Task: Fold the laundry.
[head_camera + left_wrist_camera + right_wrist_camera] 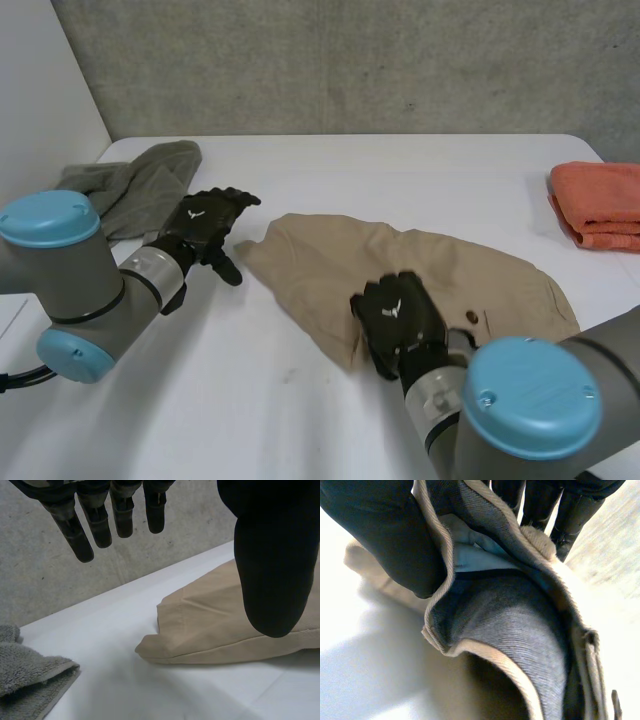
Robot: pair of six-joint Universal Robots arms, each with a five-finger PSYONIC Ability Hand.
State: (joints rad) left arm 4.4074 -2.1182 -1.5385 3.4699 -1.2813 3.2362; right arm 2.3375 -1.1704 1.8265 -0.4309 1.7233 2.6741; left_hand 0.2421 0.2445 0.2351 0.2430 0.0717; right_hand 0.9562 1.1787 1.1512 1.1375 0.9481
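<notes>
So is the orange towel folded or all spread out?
Folded. The orange towel lies as a compact stack, with layered edges showing along its side.

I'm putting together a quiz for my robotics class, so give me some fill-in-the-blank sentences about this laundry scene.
1. The right hand pinches an edge of the ____ trousers.
2. The left hand is ____ and holds nothing.
3. The folded towel on the right arm's side is ____.
4. The crumpled towel near the left hand is ____.
Missing words: beige; open; orange; grey.
</notes>
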